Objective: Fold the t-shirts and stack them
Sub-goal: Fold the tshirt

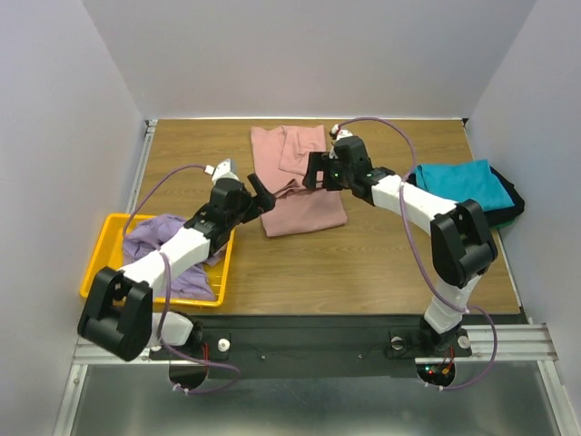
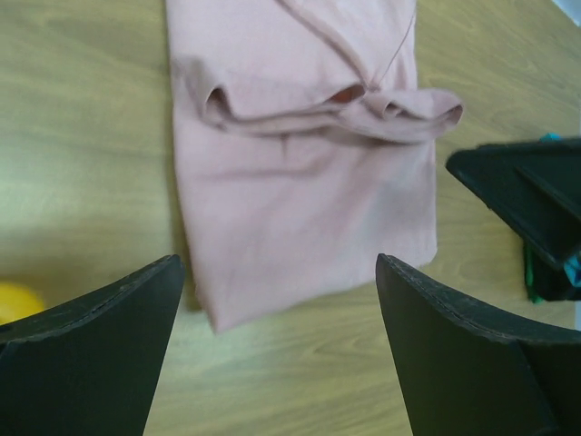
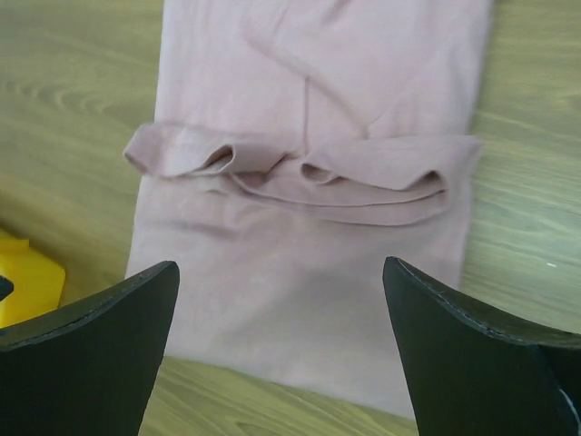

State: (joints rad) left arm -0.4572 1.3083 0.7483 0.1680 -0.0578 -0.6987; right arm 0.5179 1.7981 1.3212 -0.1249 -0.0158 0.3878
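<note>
A: Quick, where's the pink t-shirt [image 1: 300,204]?
B: Flat on the tabletop [image 1: 381,259], middle-back, between the 2 arms. It's a long narrow strip, with a flap tucked in at the far end and a bunched ridge of cloth across its middle.
A: Claws?
B: Left claw [image 1: 263,195] is spread wide and empty, just off the shirt's left edge. Right claw [image 1: 313,173] is spread wide too, also empty, over the right edge near the ridge. Both wrist views show pink cloth and some tabletop below the gap.
A: Other shirts?
B: Purple t-shirt [image 1: 150,241] is crumpled in the yellow bin [image 1: 96,262], far left. Teal t-shirt [image 1: 458,184] sits folded at the right edge on the black t-shirt [image 1: 516,204], and only a sliver of black shows.
A: Step?
B: I'd call it mid-fold on the pink one. The sides look done, the cross fold looks messy and not finished.
A: Next move?
B: My guess is each claw needs a corner of the same end, pinching all layers. Then they lift low and carry over together so the strip halves evenly. The ridge wants flattening or the stack goes lumpy. The cloth is floppy, so 1 claw running ahead would skew the fold.
A: Progress?
B: Looks like 2 of 4 stacked, 1 in work, 1 waiting in the bin.
</note>
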